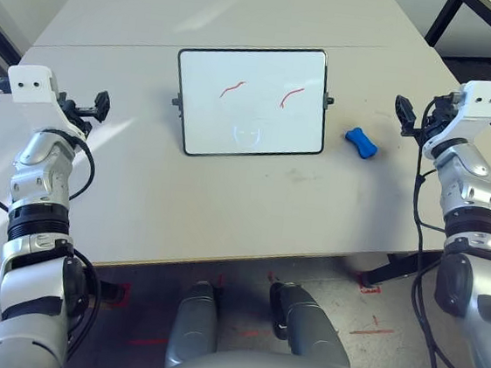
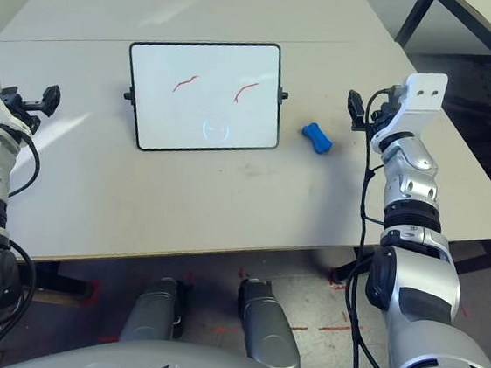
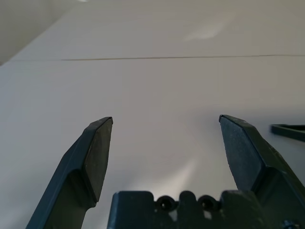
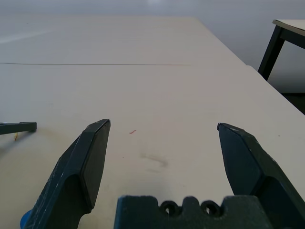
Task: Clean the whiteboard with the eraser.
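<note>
Field note, opening position. The whiteboard (image 1: 252,102) stood on the counter (image 1: 225,208), mid-way between your two arms, with two short red squiggles (image 1: 233,88) on its upper half. Take the board as your landmark.

The eraser (image 1: 361,143), blue and bone-shaped, sat on the counter just off the board's right edge, apart from the frame and not touching it. Its long axis ran on a diagonal, the far end toward the board and the near end angled away from it.

Your right hand (image 1: 404,114) hovered further right of the board than the eraser did, fingers spread wide with nothing between them. The eraser lay between that hand and the board, a little nearer you than the fingertips. Your left hand (image 1: 98,106) hung off the board's left edge, fingers also apart and empty, well away from the eraser.

Judgement: the right arm was plainly the closer one. You would likely need to bring it in toward the board and down, and turn the wrist so the fingers crossed the eraser's pinched middle.
</note>
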{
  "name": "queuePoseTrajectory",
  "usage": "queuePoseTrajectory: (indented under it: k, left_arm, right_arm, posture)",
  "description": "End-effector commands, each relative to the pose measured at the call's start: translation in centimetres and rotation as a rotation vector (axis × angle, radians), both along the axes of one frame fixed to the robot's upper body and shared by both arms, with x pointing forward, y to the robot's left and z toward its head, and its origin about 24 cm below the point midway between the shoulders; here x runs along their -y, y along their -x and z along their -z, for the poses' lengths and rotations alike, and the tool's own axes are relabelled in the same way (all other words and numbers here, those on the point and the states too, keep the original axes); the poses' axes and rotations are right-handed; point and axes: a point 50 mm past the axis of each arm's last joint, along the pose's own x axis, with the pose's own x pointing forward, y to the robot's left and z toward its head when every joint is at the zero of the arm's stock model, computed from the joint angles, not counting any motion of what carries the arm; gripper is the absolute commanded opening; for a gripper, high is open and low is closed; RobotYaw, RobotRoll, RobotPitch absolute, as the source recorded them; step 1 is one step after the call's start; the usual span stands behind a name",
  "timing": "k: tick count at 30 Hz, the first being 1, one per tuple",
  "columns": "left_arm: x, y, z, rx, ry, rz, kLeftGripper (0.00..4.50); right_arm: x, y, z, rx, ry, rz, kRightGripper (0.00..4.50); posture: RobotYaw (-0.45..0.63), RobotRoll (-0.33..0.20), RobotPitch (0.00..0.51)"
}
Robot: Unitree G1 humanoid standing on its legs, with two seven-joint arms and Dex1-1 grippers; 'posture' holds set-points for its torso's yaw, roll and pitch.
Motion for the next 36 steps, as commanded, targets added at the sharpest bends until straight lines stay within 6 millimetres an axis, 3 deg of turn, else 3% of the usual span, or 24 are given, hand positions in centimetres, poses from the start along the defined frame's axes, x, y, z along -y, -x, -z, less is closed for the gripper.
queuePoseTrajectory:
  k: [1, 7, 11, 19, 23, 30, 36]
  left_arm:
    - [2.1, 0.9, -0.3, -0.014, -0.011, 0.238, 4.5]
    - [5.7, 3.4, -0.5, -0.083, 0.008, 0.569, 4.5]
    - [7.2, 4.2, -0.3, -0.118, 0.023, 0.665, 4.5]
    - [7.8, 3.7, 0.4, -0.145, 0.006, 0.664, 4.5]
    - [8.2, 3.2, 0.7, -0.15, 0.002, 0.666, 4.5]
    - [8.7, 2.7, 1.0, -0.153, 0.001, 0.677, 4.5]
    - [9.0, 2.7, 1.3, -0.154, 0.002, 0.68, 4.5]
  right_arm:
    - [0.4, 0.3, 0.2, -0.003, -0.003, 0.017, 4.47]
    - [0.3, 0.2, 0.4, -0.011, -0.002, 0.014, 4.47]
    - [0.3, 0.1, 0.2, -0.02, 0.008, 0.017, 4.47]
    - [-0.5, -0.2, -1.6, -0.12, 0.041, -0.052, 4.47]
    - [-1.6, -0.1, -2.7, -0.257, 0.101, -0.141, 4.47]
    - [-2.9, 0.5, -3.1, -0.519, 0.242, -0.2, 4.47]
    - [-4.7, 0.9, -3.1, -0.577, 0.321, -0.265, 4.47]
  posture:
    - [-0.07, 0.0, 0.119]
    - [-0.07, 0.0, 0.121]
    - [-0.08, 0.0, 0.121]
    - [-0.1, 0.0, 0.126]
    - [-0.12, 0.0, 0.127]
    - [-0.13, 0.0, 0.129]
    - [-0.13, 0.0, 0.128]
